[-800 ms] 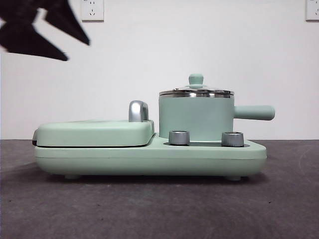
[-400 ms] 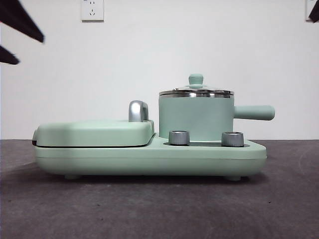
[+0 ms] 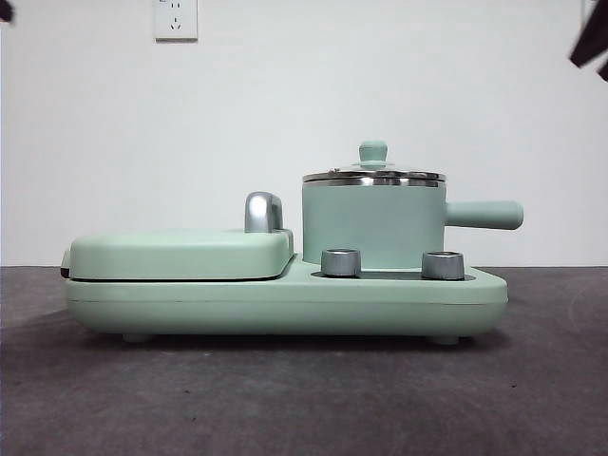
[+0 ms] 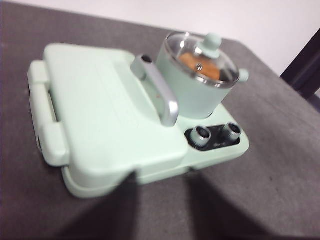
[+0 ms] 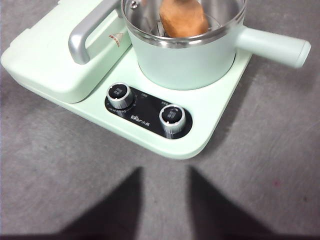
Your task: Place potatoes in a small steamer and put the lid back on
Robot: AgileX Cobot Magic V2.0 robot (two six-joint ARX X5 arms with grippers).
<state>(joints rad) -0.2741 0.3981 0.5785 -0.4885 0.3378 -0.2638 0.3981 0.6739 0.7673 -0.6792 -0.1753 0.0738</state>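
Note:
The small steamer [image 3: 373, 226], a mint-green pot with a steel rim and a straight side handle, stands on the right half of the mint appliance. The lid [image 3: 373, 175], clear glass with a mint knob, rests flat on its rim. Through the glass lid [image 4: 200, 59] in the left wrist view, the orange-brown potatoes [image 4: 200, 67] lie inside the steamer [image 4: 187, 90]. The right wrist view looks down on the potatoes [image 5: 182, 20] in the steamer [image 5: 185, 62]. My left gripper [image 4: 162, 215] and right gripper [image 5: 165, 210] hang open and empty, well back from the appliance.
Beside the pot lies the flat griddle cover [image 3: 180, 252] with a chrome handle [image 3: 263, 211]. Two steel knobs [image 3: 342, 262] sit on the base below the pot. Black arm tips show at the top left corner [image 3: 5, 9] and top right corner [image 3: 591, 43]. Dark grey table all around.
The dark arm at the upper left has drawn up and away until only a tip shows in the corner. A black tip has grown at the upper right. Pot and lid have not moved.

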